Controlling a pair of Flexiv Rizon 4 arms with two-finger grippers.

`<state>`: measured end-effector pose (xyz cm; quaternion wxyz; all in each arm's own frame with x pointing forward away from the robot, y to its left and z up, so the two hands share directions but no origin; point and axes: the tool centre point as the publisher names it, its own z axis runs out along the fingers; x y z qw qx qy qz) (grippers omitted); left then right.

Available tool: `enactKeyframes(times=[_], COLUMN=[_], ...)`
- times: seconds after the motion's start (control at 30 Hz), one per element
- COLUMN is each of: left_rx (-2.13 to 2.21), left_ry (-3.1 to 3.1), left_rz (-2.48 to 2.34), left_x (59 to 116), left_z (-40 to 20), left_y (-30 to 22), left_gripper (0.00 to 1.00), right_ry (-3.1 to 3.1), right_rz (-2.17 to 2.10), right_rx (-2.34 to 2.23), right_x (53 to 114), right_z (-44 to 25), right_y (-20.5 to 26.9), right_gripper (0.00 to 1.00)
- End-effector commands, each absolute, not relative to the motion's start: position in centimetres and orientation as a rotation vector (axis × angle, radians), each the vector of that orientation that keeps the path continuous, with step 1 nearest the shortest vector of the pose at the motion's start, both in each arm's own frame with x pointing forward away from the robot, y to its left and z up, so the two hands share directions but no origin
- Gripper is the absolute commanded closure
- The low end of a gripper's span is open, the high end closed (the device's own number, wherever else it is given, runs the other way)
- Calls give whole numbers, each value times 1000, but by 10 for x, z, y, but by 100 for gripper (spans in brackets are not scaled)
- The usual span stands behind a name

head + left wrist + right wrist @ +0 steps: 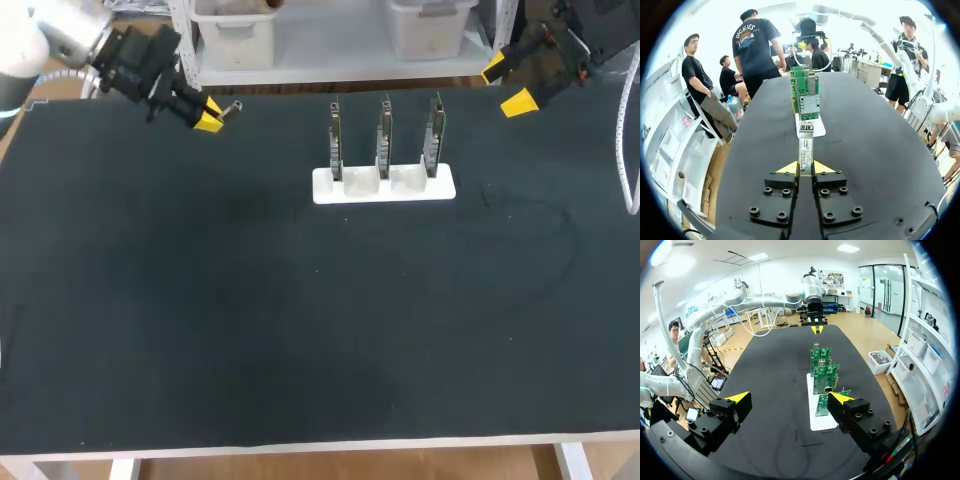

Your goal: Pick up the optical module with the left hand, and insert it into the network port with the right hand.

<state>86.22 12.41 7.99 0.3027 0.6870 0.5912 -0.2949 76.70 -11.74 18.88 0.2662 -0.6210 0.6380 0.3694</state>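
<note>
The optical module [805, 149], a slim silver bar, is pinched between the yellow tips of my left gripper [805, 169] and sticks out ahead of them. In the head view that gripper [208, 116] hangs over the table's far left with the module [231, 106] at its tip. Three green network cards [385, 140] stand upright in a white holder [325, 188] at the far middle; from the left wrist they line up straight ahead [805, 95]. My right gripper [506, 85] is at the far right, wide open and empty [790, 398], with the cards [825, 376] ahead of its one finger.
A black mat [300, 320] covers the table; the holder with its cards is the only thing standing on it. From the right wrist, my left gripper [816, 329] shows beyond the cards. A white cable [628, 170] hangs at the right edge.
</note>
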Motion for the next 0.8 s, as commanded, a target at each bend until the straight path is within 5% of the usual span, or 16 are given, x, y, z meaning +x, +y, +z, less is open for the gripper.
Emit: enactKeyframes(times=[0.03,0.57,0.8], left_rx=[1868,1868,1977], left_ry=[1539,1539,1376], left_rz=[-876,-876,-776], left_x=[870,870,890], left_z=[78,78,130], left_y=[126,126,91], left_gripper=[100,100,100], right_ry=[1722,1722,1722], right_rz=[996,996,996], right_rx=[-1676,-1676,-1676], right_x=[766,766,766], right_z=[189,189,189], right_y=[-117,-117,-117], right_gripper=[0,0,0])
